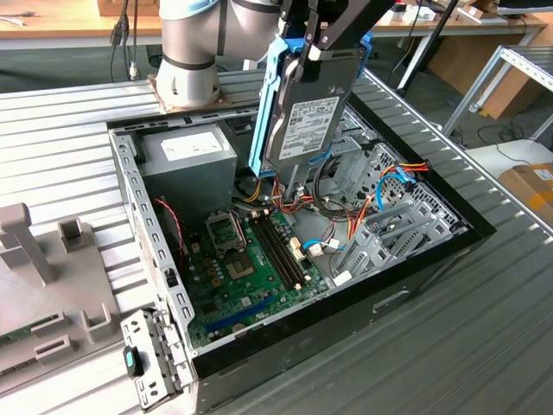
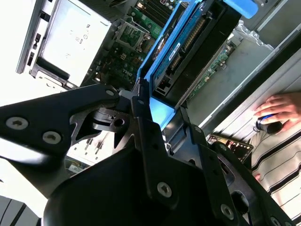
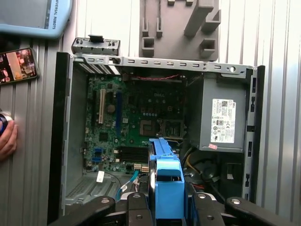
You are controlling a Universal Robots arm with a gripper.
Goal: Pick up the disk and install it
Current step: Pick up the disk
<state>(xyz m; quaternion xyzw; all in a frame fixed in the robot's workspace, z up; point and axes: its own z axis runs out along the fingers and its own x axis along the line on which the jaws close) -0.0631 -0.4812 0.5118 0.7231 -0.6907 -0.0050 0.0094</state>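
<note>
While the disk [image 1: 309, 112] hangs on edge at the upper centre of the exterior view, pinched at its top by the claw [image 1: 312, 50], it sits above the open computer case [image 1: 130, 203], clear of the cables [image 1: 298, 203] beneath. Carrying it well, I judge, calls for a firm squeeze on the blue rails [image 1: 263, 112] and no tilt. In the second wrist view the claw [image 2: 162, 115] clamps the disk [image 2: 193, 47], with the motherboard [image 2: 113, 66] beyond. In the first wrist view the disk [image 3: 168, 181] shows end-on between the fingers [image 3: 137, 206], near the power-supply box [image 3: 223, 117]; its edge should be square to the case walls.
</note>
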